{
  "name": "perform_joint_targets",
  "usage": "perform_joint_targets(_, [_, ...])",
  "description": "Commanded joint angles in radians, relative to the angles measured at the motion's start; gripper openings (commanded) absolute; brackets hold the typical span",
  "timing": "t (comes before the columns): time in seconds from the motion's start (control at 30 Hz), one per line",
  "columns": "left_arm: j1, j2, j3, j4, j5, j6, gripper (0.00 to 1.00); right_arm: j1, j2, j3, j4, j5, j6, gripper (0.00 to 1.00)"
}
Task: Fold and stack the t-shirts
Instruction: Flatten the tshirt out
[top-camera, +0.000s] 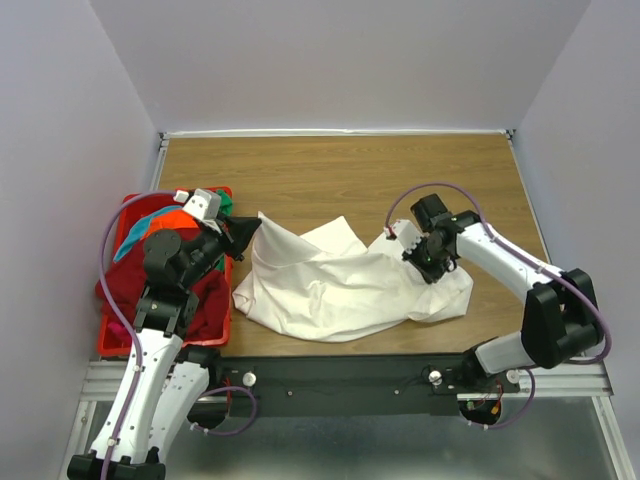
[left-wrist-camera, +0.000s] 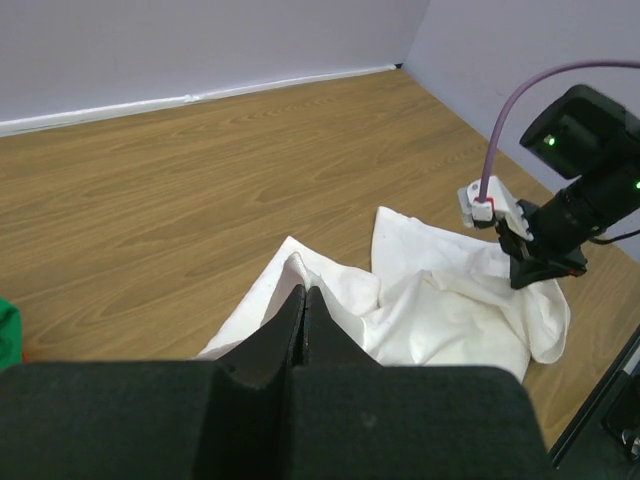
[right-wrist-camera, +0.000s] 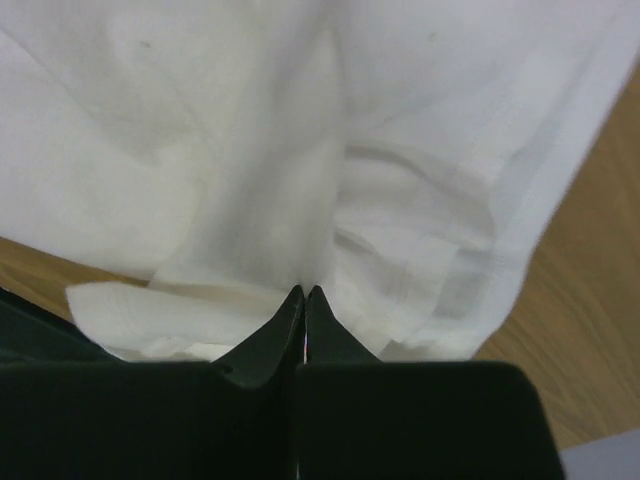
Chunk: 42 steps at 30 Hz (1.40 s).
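The large white t-shirt (top-camera: 330, 285) lies crumpled on the wooden table at front centre. My left gripper (top-camera: 250, 232) is shut on its left corner, which is lifted; in the left wrist view the closed fingertips (left-wrist-camera: 304, 292) pinch the raised white edge (left-wrist-camera: 290, 265). My right gripper (top-camera: 425, 265) is shut on the shirt's right side; in the right wrist view the closed tips (right-wrist-camera: 304, 292) hold gathered white cloth (right-wrist-camera: 250, 150). A dark red shirt (top-camera: 205, 295), an orange one (top-camera: 170, 220), a teal one (top-camera: 135, 238) and a green one (top-camera: 225, 205) lie heaped at the left.
The coloured shirts lie in and over a red plastic basket (top-camera: 108, 340) at the table's left front. The bare wooden table (top-camera: 350, 180) stretches behind the white shirt to the back wall. The right arm (left-wrist-camera: 580, 170) shows in the left wrist view.
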Motion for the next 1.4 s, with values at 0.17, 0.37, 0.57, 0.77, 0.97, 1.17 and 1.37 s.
perform_joint_targets(0.17, [0.003,-0.013,-0.008,0.029,0.019,0.007,0.00,-0.002,-0.059,0.309,0.012,0.061,-0.095,0.03])
perform_joint_targets(0.37, [0.001,-0.013,-0.008,0.029,0.013,0.005,0.00,-0.003,0.108,0.353,0.046,-0.090,-0.112,0.09])
perform_joint_targets(0.57, [0.001,-0.013,-0.008,0.026,0.005,0.007,0.00,-0.002,0.214,0.382,0.161,-0.070,0.030,0.43])
perform_joint_targets(0.77, [0.001,-0.015,-0.008,0.025,0.005,0.007,0.00,-0.025,0.087,0.325,0.207,-0.110,0.176,0.69])
perform_joint_targets(0.97, [0.001,-0.012,-0.008,0.026,0.014,0.009,0.00,-0.028,0.019,0.183,0.213,-0.183,0.311,0.66])
perform_joint_targets(1.17, [0.003,-0.020,-0.010,0.028,0.010,0.007,0.00,-0.029,0.004,0.061,0.245,-0.244,0.434,0.56])
perform_joint_targets(1.37, [0.001,-0.029,-0.011,0.026,0.004,0.005,0.00,-0.060,0.001,0.014,0.299,-0.225,0.561,0.53])
